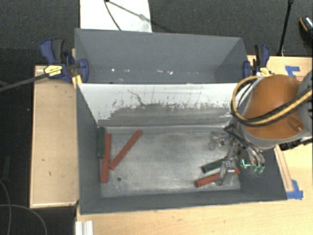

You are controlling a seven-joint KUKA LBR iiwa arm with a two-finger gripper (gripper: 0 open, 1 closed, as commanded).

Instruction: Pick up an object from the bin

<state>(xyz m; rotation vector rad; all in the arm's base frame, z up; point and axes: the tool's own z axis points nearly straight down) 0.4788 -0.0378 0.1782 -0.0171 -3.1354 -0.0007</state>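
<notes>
Grey metal forms the bin (161, 102), its floor scuffed and its back wall streaked. We see the arm come in from the right, its wrist under a rounded orange cover (269, 104) with yellow-and-black cables (238, 99) looped around it. Below the cover the gripper (229, 173) hangs low over the floor in the near right corner. Whether the jaws are released or clenched we cannot tell, because the wrist hardware crowds that spot.

Two small things lie right at the gripper's tip. A short red stick (206, 181) lies almost flat along the near wall, its right end meeting the gripper. A dark green stick (211, 167) lies just above it, tilted, and also points in toward the tip. We cannot make out whether either one is between the jaws.

Well apart, at the left side of the floor, three more pieces lie together. A long red stick (104, 159) runs along the left wall, and a dark strip (100, 143) lies just beside its upper part. An orange-red stick (125, 149) leans diagonally — its lower end near the long red stick.
</notes>
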